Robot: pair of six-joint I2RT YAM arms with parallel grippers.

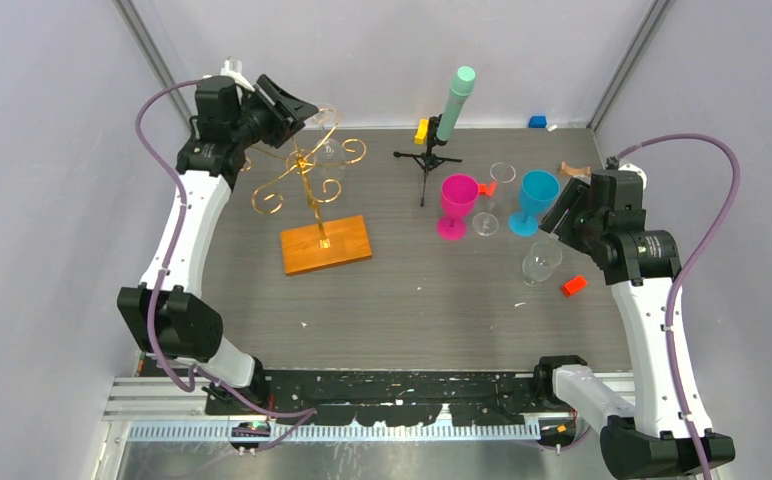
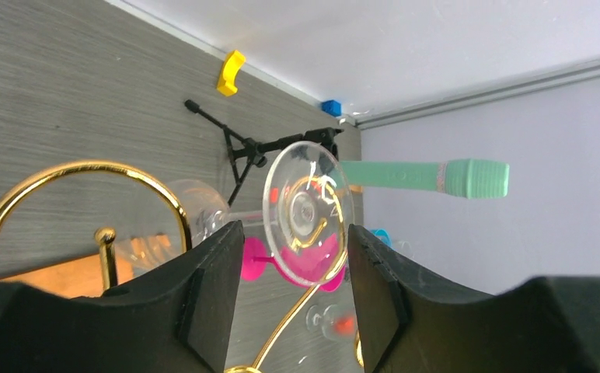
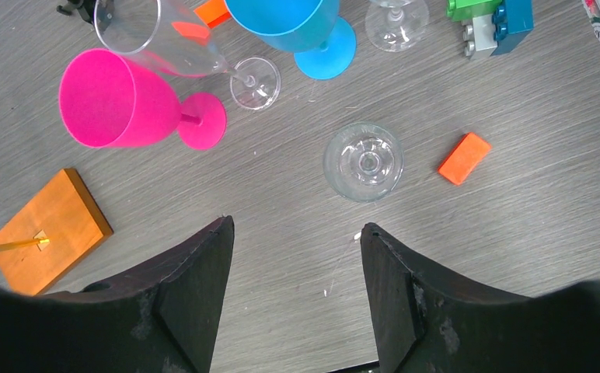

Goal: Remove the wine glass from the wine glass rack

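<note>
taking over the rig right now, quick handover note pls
Left gripper: open, raised at the rack top, fingers on either side of the wine glass's round foot. Contact can't be told.
Right gripper: open, empty, above the table on the right.
Wine glass: clear, hanging on a scroll arm of the wine glass rack.
Done: left arm lined up on the glass.
Left: close on the glass, lift it off the arm, set it down.
</note>
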